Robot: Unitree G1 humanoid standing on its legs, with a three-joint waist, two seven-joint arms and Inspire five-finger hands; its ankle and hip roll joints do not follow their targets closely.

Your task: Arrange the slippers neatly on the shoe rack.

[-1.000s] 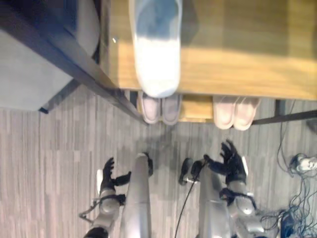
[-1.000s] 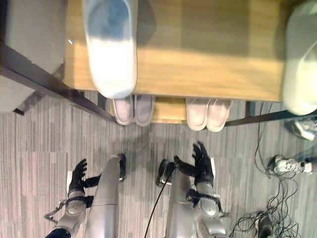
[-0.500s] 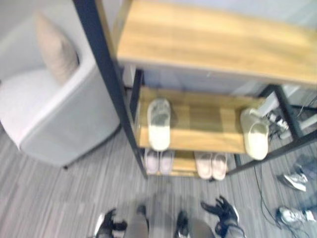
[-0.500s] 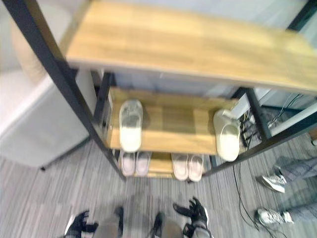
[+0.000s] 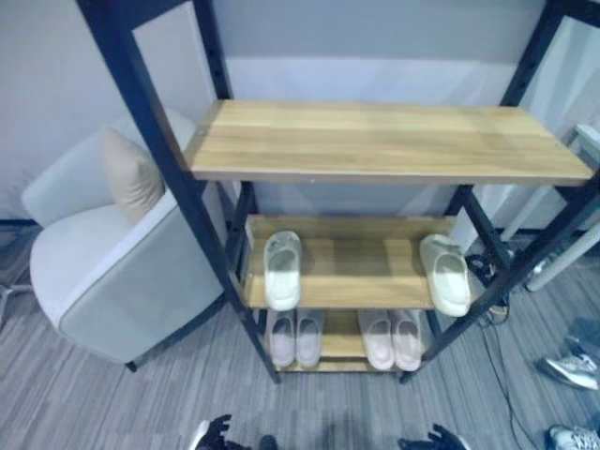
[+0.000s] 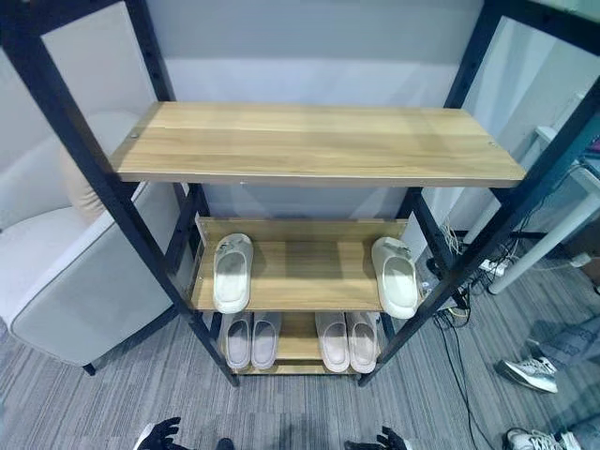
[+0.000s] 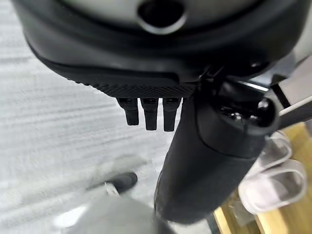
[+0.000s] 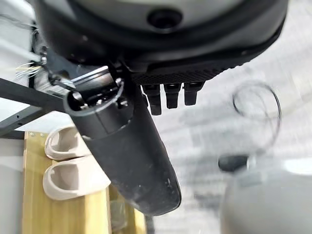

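Observation:
The shoe rack [image 5: 384, 141] has a black frame and wooden shelves, and its top shelf is bare. On the middle shelf one pale slipper [image 5: 282, 270] lies at the left end and its match [image 5: 447, 274] at the right end, far apart. The bottom shelf holds two pinkish pairs, one at the left [image 5: 295, 337] and one at the right [image 5: 393, 338]. My left hand [image 5: 214, 433] and right hand [image 5: 441, 438] sit low over the floor in front of the rack. Both are open and hold nothing. The right wrist view shows a bottom pair [image 8: 68, 161].
A grey armchair [image 5: 112, 272] with a beige cushion [image 5: 131, 173] stands against the rack's left side. A person's sneakers [image 6: 530, 373] and loose cables [image 6: 459, 309] lie on the floor at the right. A white table leg [image 6: 530, 258] stands behind them.
The camera has swung up from the floor, so the whole rack shows now. Both hands now show at the bottom edge. The slippers have not moved.

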